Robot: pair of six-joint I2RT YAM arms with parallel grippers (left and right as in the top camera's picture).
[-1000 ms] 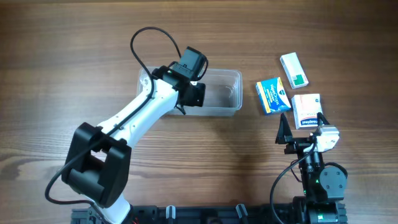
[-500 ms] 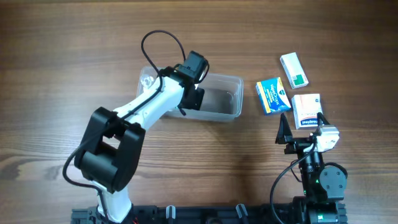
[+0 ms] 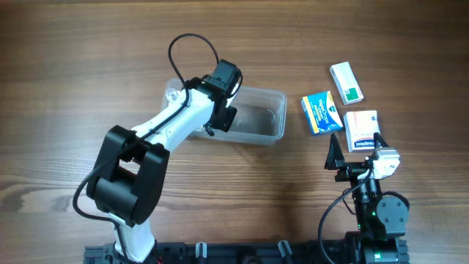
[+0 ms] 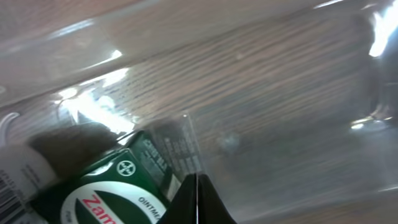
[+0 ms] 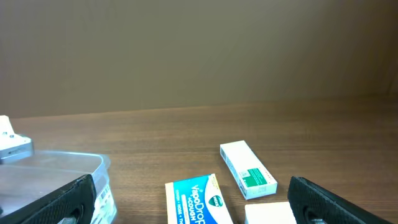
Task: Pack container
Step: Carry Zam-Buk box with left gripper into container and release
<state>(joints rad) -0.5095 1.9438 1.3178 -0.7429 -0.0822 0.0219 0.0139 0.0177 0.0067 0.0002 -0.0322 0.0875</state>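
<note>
The clear plastic container lies at the table's middle. My left gripper reaches down inside it. In the left wrist view its jaws are pressed together with nothing between them, just above the container floor. A green box lies inside the container, right beside the jaws on their left. A white thing with a barcode shows at the left edge. My right gripper is open and empty at the front right; the right wrist view shows its jaws spread wide and the container's corner.
To the right of the container lie three boxes. A blue box is nearest; it also shows in the right wrist view. A white and green box lies farther back. A white and blue box lies just ahead of my right gripper.
The left arm's elbow swung up and right while its gripper stayed inside the container, shifting slightly left. The container turned a little. The right arm has not moved.
</note>
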